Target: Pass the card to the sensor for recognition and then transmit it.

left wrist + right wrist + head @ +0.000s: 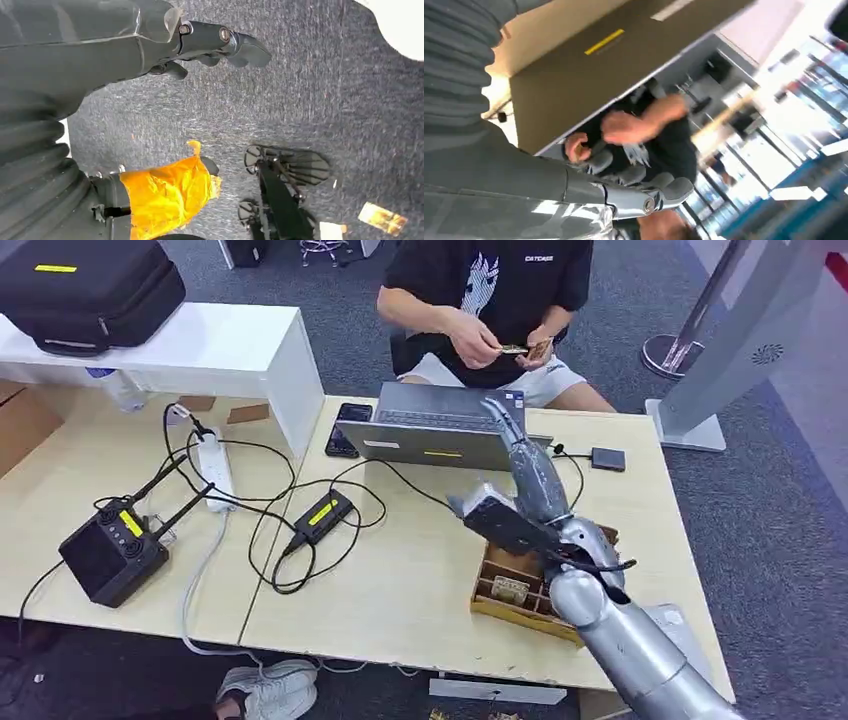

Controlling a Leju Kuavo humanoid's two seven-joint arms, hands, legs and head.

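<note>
Reaching up from the near right corner of the pale wooden surface (400, 580), your silver right arm crosses a shallow wooden tray (510, 585) of compartments. One compartment holds a printed card, and the arm hides part of the tray. Your right hand (508, 425) is stretched over the grey laptop (440, 425) near the far edge, its fingers extended and apart, grasping nothing. Just beside the laptop you have a small flat dark sensor (607, 459) on a thin cable, toward the far right corner. Beyond the far edge, a seated person in a black shirt holds the card (516, 349) between both hands. Your left hand (220, 45) hangs over speckled grey carpet, released, fingers loose.
</note>
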